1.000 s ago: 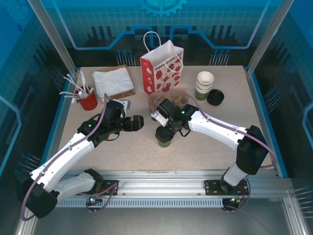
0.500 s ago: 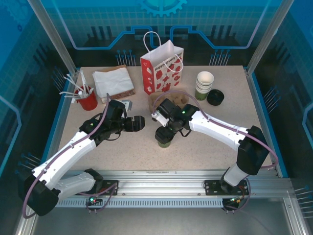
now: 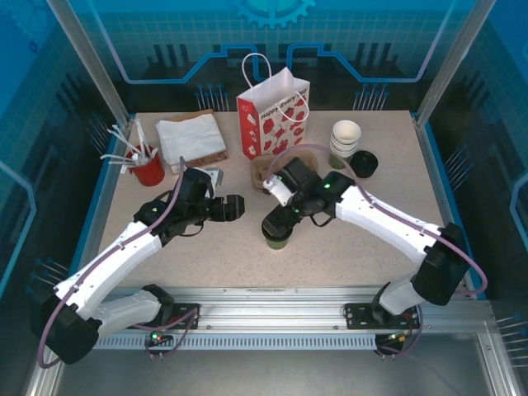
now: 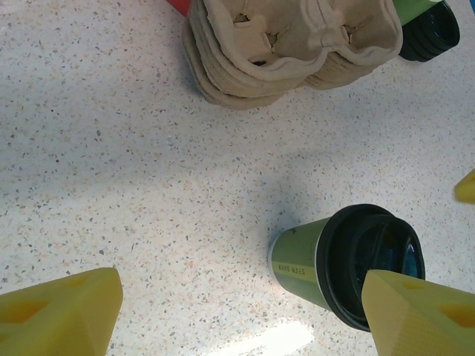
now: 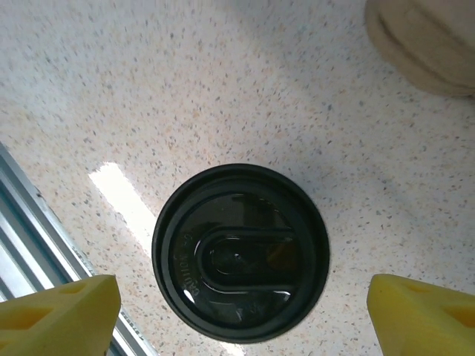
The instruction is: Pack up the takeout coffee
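Item: small olive-green paper cup with round black plastic lid (image 3: 277, 236), standing upright mid-tabletop, nearer front edge. Tool: right gripper (image 3: 275, 219) drawing back above cup, fingers spread wide, grasping nothing. Tool: left gripper (image 3: 233, 208) hovering beside, spread, empty. Cup freed; packing not yet begun.

You can read "happy every day" on the paper bag (image 3: 273, 115), upper centre; print on the takeout coffee (image 4: 312, 256) is too small.
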Tool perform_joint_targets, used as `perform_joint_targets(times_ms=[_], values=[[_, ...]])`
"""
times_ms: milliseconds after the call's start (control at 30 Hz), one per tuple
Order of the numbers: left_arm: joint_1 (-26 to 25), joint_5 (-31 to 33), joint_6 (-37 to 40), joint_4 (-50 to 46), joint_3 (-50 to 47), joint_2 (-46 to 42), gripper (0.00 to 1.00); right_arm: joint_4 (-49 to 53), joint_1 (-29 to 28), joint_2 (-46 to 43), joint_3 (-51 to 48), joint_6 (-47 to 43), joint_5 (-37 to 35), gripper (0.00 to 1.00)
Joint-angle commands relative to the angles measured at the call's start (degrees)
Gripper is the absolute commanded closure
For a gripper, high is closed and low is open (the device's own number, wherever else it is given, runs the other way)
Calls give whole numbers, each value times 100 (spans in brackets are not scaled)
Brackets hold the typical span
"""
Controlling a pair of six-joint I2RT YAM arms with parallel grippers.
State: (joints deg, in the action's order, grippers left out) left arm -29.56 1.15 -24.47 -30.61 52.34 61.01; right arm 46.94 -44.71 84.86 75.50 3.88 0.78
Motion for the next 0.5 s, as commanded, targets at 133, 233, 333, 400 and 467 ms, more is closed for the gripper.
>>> perform_joint_targets(times_ms=[133, 233, 333, 400, 467], values=[[37, -170, 111, 358, -22, -121, 14, -534, 1067, 32, 496, 491, 439, 13], [35, -229, 82, 409, 27, -69, 14, -620, 1120, 558, 913, 752, -138, 16], [34, -225, 96, 432, 51, -21, 14, -754, 1132, 1066, 1260, 962, -583, 22], [35, -211, 109, 430, 57, -1, 14, -848, 1140, 1414, 1482, 1064, -802, 27], [34, -210, 118, 437, 57, 18, 14, -866, 1142, 1766, 1728, 1112, -970, 32]])
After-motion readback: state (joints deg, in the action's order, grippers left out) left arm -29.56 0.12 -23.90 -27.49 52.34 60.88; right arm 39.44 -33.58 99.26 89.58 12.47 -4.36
